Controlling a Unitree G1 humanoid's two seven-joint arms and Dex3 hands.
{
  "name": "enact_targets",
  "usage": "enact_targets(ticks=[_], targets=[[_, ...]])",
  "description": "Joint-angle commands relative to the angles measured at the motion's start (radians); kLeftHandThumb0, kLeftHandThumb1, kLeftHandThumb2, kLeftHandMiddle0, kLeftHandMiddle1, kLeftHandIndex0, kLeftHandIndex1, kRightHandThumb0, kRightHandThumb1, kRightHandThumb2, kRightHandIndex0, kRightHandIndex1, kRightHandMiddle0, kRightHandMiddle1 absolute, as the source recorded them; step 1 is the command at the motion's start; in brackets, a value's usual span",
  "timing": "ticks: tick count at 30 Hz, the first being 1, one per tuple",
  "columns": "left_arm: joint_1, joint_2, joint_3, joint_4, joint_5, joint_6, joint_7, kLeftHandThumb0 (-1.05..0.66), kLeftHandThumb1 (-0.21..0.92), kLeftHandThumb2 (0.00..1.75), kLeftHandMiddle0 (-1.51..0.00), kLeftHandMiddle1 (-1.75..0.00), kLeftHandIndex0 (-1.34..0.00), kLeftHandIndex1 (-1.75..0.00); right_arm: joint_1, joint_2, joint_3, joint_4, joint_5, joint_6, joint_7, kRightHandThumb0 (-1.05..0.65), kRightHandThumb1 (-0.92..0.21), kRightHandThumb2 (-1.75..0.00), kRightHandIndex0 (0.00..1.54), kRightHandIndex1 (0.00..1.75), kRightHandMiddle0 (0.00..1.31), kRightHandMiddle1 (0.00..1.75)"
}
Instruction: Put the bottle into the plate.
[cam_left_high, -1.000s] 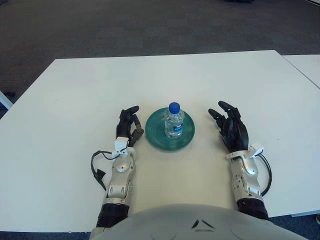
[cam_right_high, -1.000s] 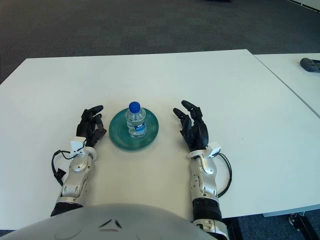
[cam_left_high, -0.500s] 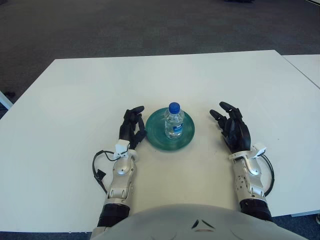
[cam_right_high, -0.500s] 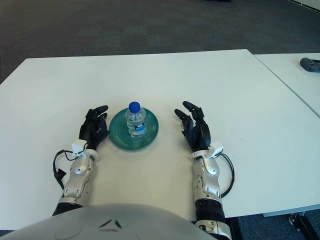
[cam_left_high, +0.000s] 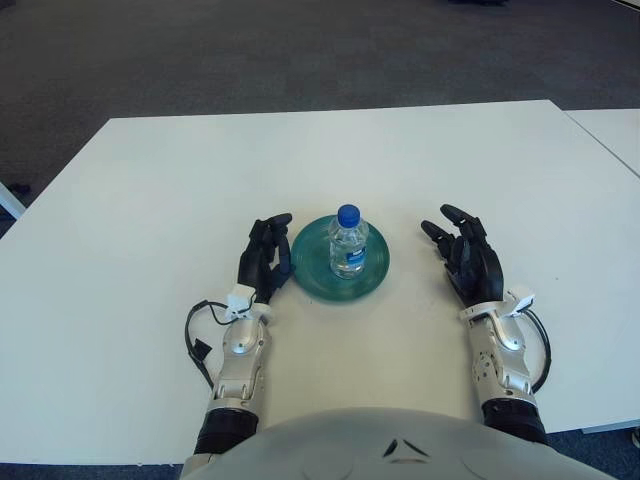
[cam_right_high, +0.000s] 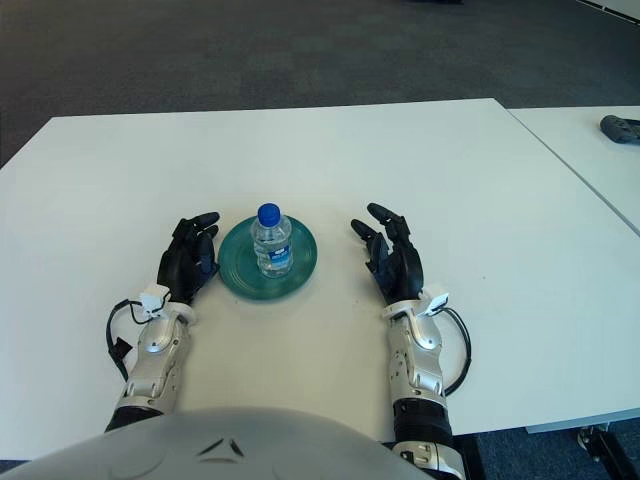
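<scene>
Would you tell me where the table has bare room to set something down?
Bare: the table beyond the plate, and both outer sides. Crowded: the centre, where the bottle stands between left hand and right hand.

Even, diffuse overhead light fell across the white table (cam_left_high: 150, 200), which read bright without blown-out glare, while the dark carpet (cam_left_high: 250, 50) beyond stayed dim. Shadows were faint and soft, pooling only close under the left hand (cam_left_high: 265, 262) and right hand (cam_left_high: 470, 262). The water bottle (cam_left_high: 347, 243) and green plate (cam_left_high: 310, 262) were rendered sharply; table edges bowed slightly outward.
</scene>
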Motion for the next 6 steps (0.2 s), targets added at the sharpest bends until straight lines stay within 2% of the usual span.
enact_targets(ticks=[1,6], targets=[[0.024,0.002,0.007,0.036,-0.018,0.024,-0.016,-0.57,0.92,0.73,-0.61,-0.82,-0.38,-1.11,0.045,0.000,-0.007,0.024,0.006,0.033,-0.011,-0.73,-0.92,-0.56,0.49,0.66,0.15,0.98],[0.026,0.001,0.009,0.038,-0.005,0.016,-0.011,-0.58,0.92,0.74,-0.61,-0.83,-0.38,-1.11,0.051,0.001,-0.004,0.014,0.000,0.033,-0.016,-0.74,-0.92,-0.57,0.50,0.66,0.15,0.98]])
